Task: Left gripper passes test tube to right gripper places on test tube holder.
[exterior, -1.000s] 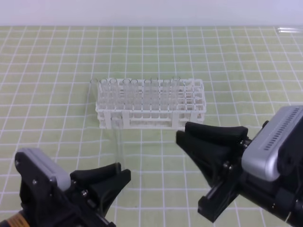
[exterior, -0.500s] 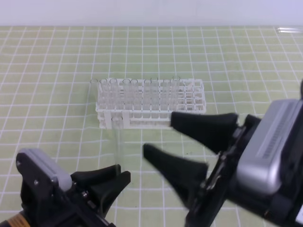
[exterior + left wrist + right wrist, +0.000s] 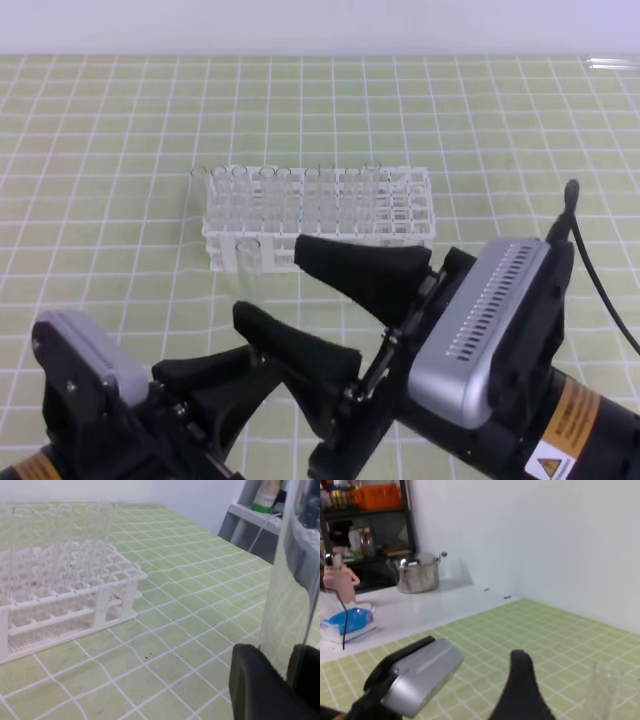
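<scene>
Test tube (image 3: 249,262) held upright by the left gripper (image 3: 238,377), just in front of the test tube holder (image 3: 318,222), with the right gripper (image 3: 320,300) now spread wide around it.

A second ago the right gripper sat well to the right of the holder's front edge with its jaws much closer together; it has since swung across and opened fully, one black finger passing in front of the holder and the other lower, toward the left gripper. This looks like the handover about to begin. The left gripper's fingers are pinched narrow on the tube's lower end. The tube is nearly invisible glass; its lower half is hidden behind the right gripper's fingers. Whether those fingers touch it cannot be told.
</scene>
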Motion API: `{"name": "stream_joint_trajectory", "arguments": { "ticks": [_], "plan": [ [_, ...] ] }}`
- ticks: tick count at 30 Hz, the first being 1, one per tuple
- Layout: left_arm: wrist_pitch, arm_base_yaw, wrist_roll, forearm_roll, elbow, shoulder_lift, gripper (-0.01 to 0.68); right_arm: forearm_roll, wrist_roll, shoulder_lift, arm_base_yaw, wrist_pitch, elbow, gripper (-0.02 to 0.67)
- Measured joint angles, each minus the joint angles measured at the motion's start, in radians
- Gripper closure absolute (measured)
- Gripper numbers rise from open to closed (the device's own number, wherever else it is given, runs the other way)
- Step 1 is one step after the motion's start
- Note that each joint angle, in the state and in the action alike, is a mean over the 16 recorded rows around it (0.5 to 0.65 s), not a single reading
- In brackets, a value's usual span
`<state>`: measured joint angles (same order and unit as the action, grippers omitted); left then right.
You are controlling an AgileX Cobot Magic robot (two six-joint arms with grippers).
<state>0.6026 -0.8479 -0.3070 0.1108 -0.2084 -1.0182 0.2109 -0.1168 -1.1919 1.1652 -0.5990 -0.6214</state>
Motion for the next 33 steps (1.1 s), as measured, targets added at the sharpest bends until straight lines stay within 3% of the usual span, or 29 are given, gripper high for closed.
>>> {"name": "stream_joint_trajectory", "arguments": {
  "ticks": [18,33],
  "plan": [
    [0.020,-0.002,-0.005,0.064,0.000,-0.001,0.598,0.034,-0.001,-0.091,-0.003,-0.048,-0.040,0.195],
    [0.049,-0.001,-0.015,0.124,0.000,-0.001,0.611,0.038,0.000,-0.124,-0.003,-0.064,-0.046,0.195]
  ]
}}
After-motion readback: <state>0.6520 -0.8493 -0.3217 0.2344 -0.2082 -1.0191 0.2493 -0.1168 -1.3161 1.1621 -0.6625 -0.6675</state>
